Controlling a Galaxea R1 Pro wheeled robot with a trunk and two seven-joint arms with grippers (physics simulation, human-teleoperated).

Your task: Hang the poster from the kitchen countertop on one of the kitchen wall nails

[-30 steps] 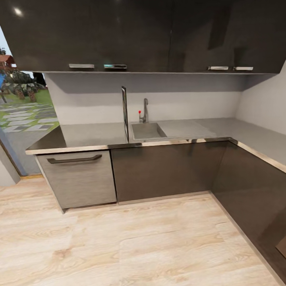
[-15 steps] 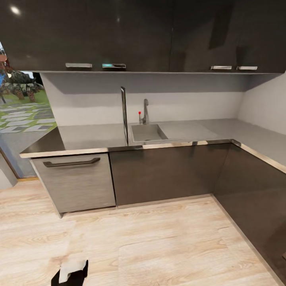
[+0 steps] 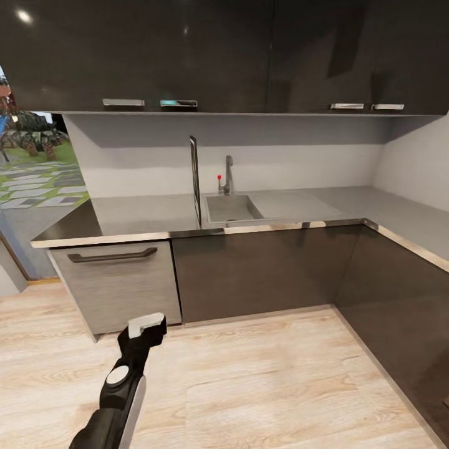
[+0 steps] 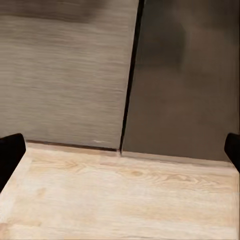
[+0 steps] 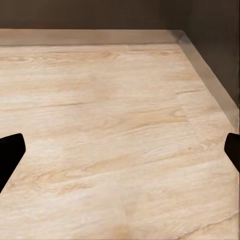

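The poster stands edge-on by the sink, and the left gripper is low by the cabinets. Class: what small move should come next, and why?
Probably raise the left gripper toward the poster. The poster stands upright on the kitchen countertop beside the sink, while the gripper, open and empty, sits well below the counter edge, facing the cabinet fronts.

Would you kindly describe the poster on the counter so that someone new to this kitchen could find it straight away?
Start at the long grey countertop under the dark upper cabinets, and find the sink with its tap. The poster stands upright just left of the sink, seen edge-on as a thin dark vertical strip. It is the only tall flat thing rising from the counter.
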